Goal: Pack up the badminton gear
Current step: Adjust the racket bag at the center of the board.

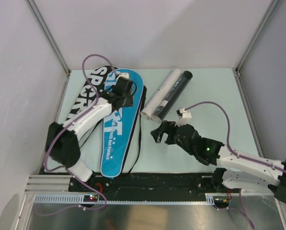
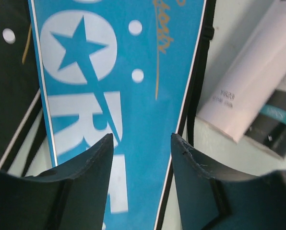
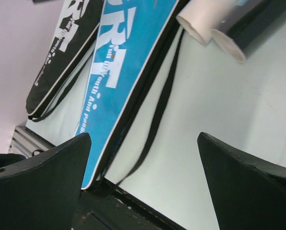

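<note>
1. Blue racket-shaped fabric cover printed "SPORT" lies flat on the pale green surface, and its left edge overlaps a black racket-shaped cover. A long white tube and a long black tube lie side by side just right of it, with their near ends toward the arms.
2. First risk: a grip on the blue cover would likely drag the black one along, since the two overlap. It could also snag the loose black strap that trails beside the blue cover's right edge.
3. Second risk: the tubes are round and touch each other, so a nudge to one could roll both away. Anything inside might then spill from the near mouths.
4. The left hand hovers over the blue cover's wide end with its fingers partly spread and nothing between them. The tips do not touch the fabric.
5. The right hand hangs above bare surface near the tube mouths, fully spread and empty.
</note>
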